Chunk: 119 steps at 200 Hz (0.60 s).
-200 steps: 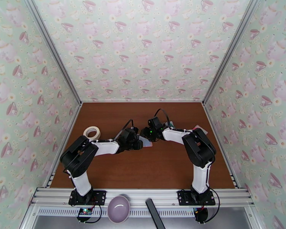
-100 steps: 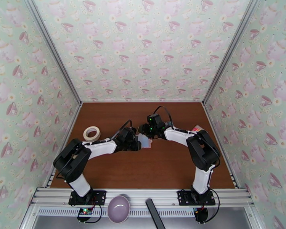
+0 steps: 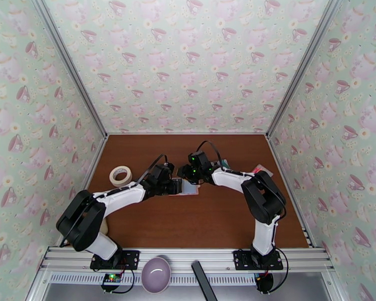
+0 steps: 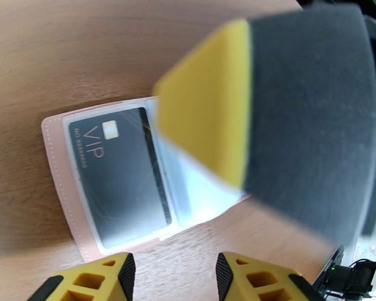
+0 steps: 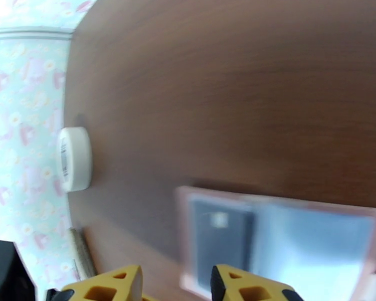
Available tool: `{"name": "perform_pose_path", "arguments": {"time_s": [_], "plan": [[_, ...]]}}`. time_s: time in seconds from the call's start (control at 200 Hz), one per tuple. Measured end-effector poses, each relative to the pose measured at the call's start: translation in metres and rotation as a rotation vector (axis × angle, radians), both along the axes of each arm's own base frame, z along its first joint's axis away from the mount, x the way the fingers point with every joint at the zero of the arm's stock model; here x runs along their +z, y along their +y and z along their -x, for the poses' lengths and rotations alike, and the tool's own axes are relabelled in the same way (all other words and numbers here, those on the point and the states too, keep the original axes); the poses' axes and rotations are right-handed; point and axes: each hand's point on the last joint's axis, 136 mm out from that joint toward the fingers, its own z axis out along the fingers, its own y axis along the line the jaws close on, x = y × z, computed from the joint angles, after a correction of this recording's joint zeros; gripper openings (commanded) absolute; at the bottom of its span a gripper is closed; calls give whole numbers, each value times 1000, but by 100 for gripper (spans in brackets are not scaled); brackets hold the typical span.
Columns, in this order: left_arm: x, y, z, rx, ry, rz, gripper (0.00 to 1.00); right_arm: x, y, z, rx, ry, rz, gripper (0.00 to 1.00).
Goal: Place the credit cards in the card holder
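Observation:
The pink card holder [image 4: 62, 196] lies open and flat on the brown table, its clear pockets facing up. A black credit card marked VIP [image 4: 120, 181] sits inside its left pocket, and the right pocket looks pale and bluish. My left gripper [image 4: 175, 269] hovers open just over the holder's near edge. A blurred yellow and black finger of the right gripper crosses this view close to the lens. In the top view the holder [image 3: 192, 188] lies between my left gripper [image 3: 177, 186] and right gripper [image 3: 186, 174]. The right gripper [image 5: 175, 282] is open above the holder [image 5: 313, 237]. Other cards are hidden.
A white tape roll [image 3: 121, 174] lies at the left of the table, also seen as the tape roll [image 5: 75, 159]. A small pinkish object [image 3: 262, 170] rests near the right wall. A light purple bowl [image 3: 156, 273] and a black bar [image 3: 203, 281] sit on the near rail.
Both wrists have drifted a little to the left over the holder. The left arm has stretched out lower and flatter. The holder stays open in place.

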Motion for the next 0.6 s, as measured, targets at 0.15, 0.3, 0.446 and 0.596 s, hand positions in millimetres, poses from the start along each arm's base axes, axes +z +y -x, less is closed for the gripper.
{"name": "perform_pose_path", "arguments": {"time_s": [0.15, 0.3, 0.446, 0.596], "plan": [[-20, 3, 0, -6, 35, -33, 47, -14, -29, -7, -35, 3, 117, 43], [-37, -1, 0, -19, 76, -46, 46, -21, -39, -6, -35, 2, 176, 43], [-28, -14, -12, -32, 55, -26, 49, -22, -43, -7, -35, -1, 185, 43], [-17, -23, -22, -37, 27, -6, 48, -22, -43, -8, -33, -5, 187, 43]]}}
